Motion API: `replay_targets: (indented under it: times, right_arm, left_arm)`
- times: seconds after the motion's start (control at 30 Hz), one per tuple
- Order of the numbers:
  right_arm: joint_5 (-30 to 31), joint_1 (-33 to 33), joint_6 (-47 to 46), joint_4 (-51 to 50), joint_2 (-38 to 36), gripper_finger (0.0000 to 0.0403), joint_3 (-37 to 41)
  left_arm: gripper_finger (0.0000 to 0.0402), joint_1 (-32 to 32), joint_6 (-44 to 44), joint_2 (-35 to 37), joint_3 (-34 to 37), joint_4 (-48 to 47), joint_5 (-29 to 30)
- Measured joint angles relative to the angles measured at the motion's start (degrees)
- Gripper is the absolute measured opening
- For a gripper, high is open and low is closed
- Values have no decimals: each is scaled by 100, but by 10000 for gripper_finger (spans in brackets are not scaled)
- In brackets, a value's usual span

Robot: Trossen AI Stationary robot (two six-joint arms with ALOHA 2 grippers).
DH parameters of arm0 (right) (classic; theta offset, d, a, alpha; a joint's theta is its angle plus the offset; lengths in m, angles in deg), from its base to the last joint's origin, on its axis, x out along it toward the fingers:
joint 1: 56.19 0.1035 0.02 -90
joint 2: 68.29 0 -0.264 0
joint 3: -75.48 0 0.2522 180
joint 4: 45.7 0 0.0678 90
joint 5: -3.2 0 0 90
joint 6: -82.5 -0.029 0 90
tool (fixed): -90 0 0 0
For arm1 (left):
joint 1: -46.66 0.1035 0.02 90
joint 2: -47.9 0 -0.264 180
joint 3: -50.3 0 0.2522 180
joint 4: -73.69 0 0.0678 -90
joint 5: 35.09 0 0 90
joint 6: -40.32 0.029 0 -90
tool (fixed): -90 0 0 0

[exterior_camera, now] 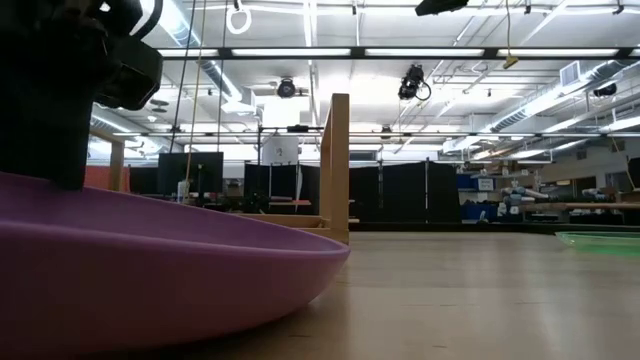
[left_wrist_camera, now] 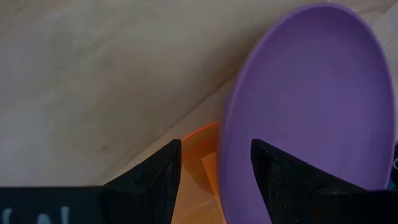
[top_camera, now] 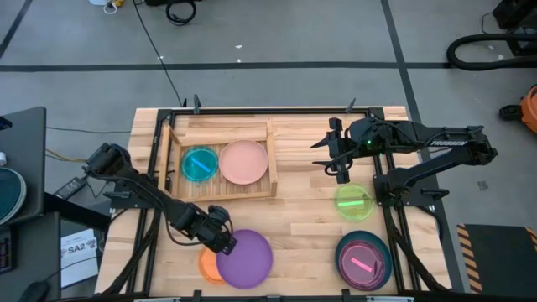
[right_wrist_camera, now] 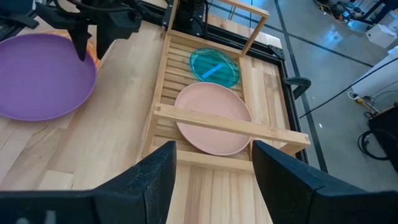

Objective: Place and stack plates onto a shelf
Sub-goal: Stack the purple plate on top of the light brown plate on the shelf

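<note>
The purple plate lies near the table's near edge, its left part over an orange plate. My left gripper is open at the purple plate's left rim; in the left wrist view one finger stands inside the rim and one outside, over the orange plate. The shelf holds a small teal-blue plate and a large pink plate. My right gripper is open and empty above the table, right of the shelf, and also shows in the right wrist view. My left gripper straddles the purple plate's left rim, one finger inside the plate and one outside, slanting down from the table's left. Whether the fingers touch the rim, I cannot tell. The plate lies on the table and the orange plate.
A green plate lies on the table under my right arm. A dark teal plate with a magenta-red plate in it sits at the near right. The shelf's raised rails stand around its plates. Bare tabletop lies between shelf and green plate.
</note>
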Motion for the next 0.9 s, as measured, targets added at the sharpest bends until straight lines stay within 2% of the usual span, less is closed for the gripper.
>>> replay_targets:
  times: [0.27, 0.9]
  right_arm:
    - [0, 2, 0, 0, 0, 215, 0]
    - [0, 2, -44, 0, 0, 215, 0]
  left_arm:
    - [186, 4, 12, -418, 2, 350, -453]
    - [57, 7, 23, -417, -4, 487, -453]
